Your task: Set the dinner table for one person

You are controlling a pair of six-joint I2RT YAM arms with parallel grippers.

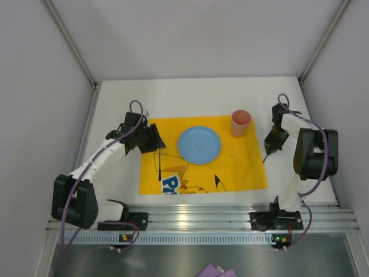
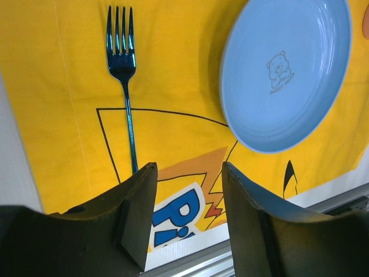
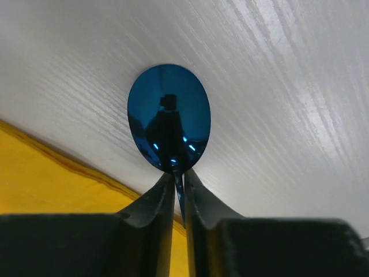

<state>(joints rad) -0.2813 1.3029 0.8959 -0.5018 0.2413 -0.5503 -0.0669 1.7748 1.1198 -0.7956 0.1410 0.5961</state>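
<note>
On the white dinner table (image 1: 202, 95) lies a yellow cartoon placemat (image 1: 242, 167). A light blue plate (image 1: 199, 144) sits at its middle, with a pink cup (image 1: 240, 122) at the back right corner. A dark blue fork (image 1: 159, 167) lies on the mat left of the plate. My left gripper (image 1: 154, 141) hovers over the fork's far end, open and empty (image 2: 189, 170); the fork (image 2: 124, 75) and plate (image 2: 285, 72) show below it. My right gripper (image 1: 271, 148) is shut on the neck of a blue spoon (image 3: 169, 118), just off the mat's right edge (image 3: 179, 176).
Grey walls close in the table on three sides. An aluminium rail (image 1: 202, 216) with both arm bases runs along the near edge. Bare white tabletop (image 3: 277, 86) lies under the spoon, and the yellow mat's edge (image 3: 46, 179) is close beside it.
</note>
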